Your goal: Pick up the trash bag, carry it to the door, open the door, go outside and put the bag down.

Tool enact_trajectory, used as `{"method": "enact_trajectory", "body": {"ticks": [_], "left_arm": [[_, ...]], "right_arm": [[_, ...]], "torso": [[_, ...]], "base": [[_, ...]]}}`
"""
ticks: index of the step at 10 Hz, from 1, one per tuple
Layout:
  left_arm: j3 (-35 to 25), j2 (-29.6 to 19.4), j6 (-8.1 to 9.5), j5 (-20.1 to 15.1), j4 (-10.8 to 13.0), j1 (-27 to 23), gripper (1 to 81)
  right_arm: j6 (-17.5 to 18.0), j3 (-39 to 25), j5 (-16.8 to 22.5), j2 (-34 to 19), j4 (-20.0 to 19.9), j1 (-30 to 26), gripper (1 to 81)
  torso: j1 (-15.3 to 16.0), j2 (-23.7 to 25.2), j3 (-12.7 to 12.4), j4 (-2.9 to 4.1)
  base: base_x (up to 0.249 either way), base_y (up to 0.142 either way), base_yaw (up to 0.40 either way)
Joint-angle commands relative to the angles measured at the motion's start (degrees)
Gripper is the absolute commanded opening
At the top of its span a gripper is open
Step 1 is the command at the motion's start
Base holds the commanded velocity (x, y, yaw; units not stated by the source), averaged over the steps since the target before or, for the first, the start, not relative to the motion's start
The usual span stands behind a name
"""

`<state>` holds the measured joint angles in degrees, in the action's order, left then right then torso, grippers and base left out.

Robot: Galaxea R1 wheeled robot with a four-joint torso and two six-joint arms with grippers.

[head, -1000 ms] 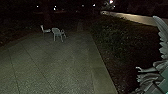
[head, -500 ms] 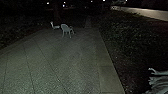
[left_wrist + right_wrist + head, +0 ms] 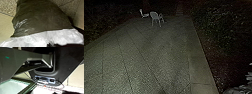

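1 trash bag (image 3: pixel 42 17); pale chairs (image 3: pixel 155 16) outdoors.

A paved yard (image 3: pixel 146 52) is stretching away in the dark, dark seams running across its speckled surface. Near its far end a pale chair (image 3: pixel 155 16) is standing on its legs, and just beside it, to the left, another pale seat (image 3: pixel 144 15) is showing dimly. A smooth border strip (image 3: pixel 199 67) is following the yard's right edge, a joint crossing it low down. Beyond it, leafy shrubs (image 3: pixel 221 27) are growing above dark ground (image 3: pixel 214 60). More dim vegetation (image 3: pixel 96 23) is lying along the left side. A narrow path (image 3: pixel 179 10) is leading off past the chairs. In the lower right corner a pale, ridged thing (image 3: pixel 242 89) is poking in, too blurred to identify.
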<state>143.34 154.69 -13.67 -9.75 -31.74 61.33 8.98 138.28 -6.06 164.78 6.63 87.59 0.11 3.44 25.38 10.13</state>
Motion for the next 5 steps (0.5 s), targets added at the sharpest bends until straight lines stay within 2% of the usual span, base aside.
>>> {"method": "enact_trajectory", "body": {"ticks": [1,2,3,4,5], "left_arm": [[2.5,-2.9,-0.14,-6.4,-2.9,-8.6,1.0],[3.5,-2.7,-0.13,-8.3,-3.1,-11.0,1.0],[5.1,-2.4,-0.13,-10.8,-3.5,-13.5,1.0],[6.5,-1.9,-0.13,-13.1,-3.5,-15.8,1.0],[8.8,-0.9,-0.13,-14.7,-3.5,-18.0,1.0]], "right_arm": [[-0.2,-1.3,3.9,0.1,0.0,0.4,81.1],[-0.2,-1.2,4.1,0.1,0.0,0.3,81.1],[-0.2,-1.0,4.3,0.1,0.0,0.3,81.1],[-0.2,-1.0,4.4,0.2,0.1,0.4,81.1],[-0.2,-0.8,4.4,0.4,0.1,0.3,81.1]], "torso": [[0.0,0.0,4.7,2.64],[0.0,0.0,6.6,3.54],[0.0,0.0,3.6,1.66],[0.0,0.0,4.9,2.18],[0.0,0.0,5.3,2.34]], "base": [[0.0,0.0,0.0],[0.0,0.0,0.0],[0.0,0.0,0.0],[0.0,0.0,0.0],[0.0,0.0,0.0]]}}
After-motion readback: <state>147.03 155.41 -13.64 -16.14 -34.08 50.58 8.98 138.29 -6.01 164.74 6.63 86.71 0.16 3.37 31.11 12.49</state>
